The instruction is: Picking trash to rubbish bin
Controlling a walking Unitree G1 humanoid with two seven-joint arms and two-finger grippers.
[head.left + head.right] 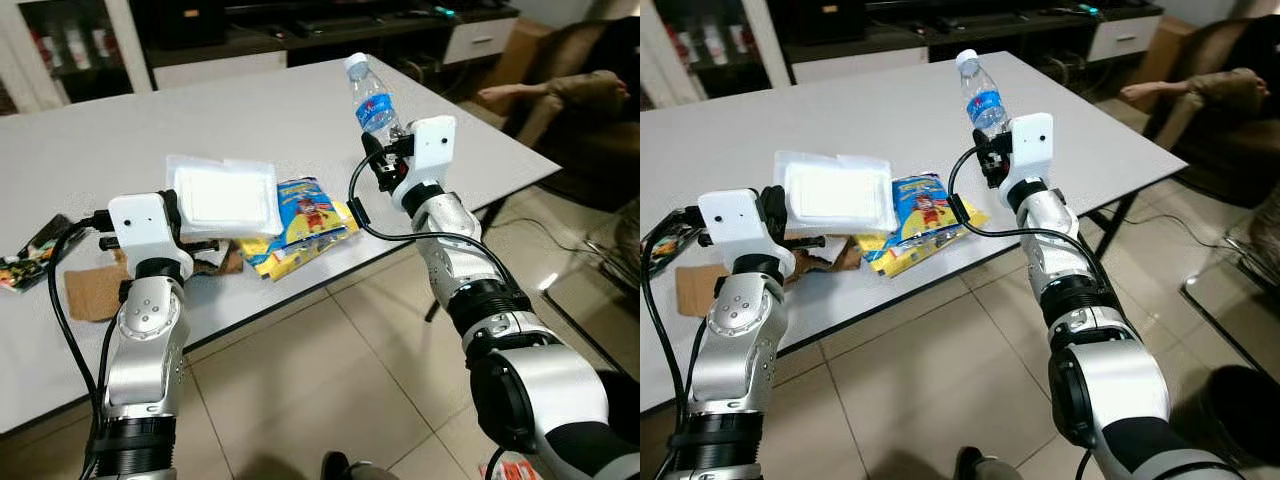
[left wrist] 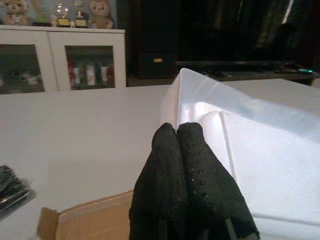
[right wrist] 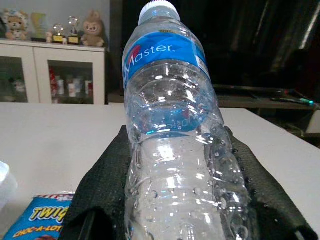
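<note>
Right claw (image 1: 385,150), upper centre of frame, fingers clamped round a clear water bottle (image 1: 372,95), held up off the table (image 1: 80,150). Left claw (image 2: 186,165), fingers pressed together on edge of a white foam tray (image 1: 225,195), centre-left. Best: keep both grips firm and level, carry w/o squeezing. Nearby: snack packets (image 1: 305,225), cardboard scrap (image 1: 95,292); table edge btwn robot and litter.
</note>
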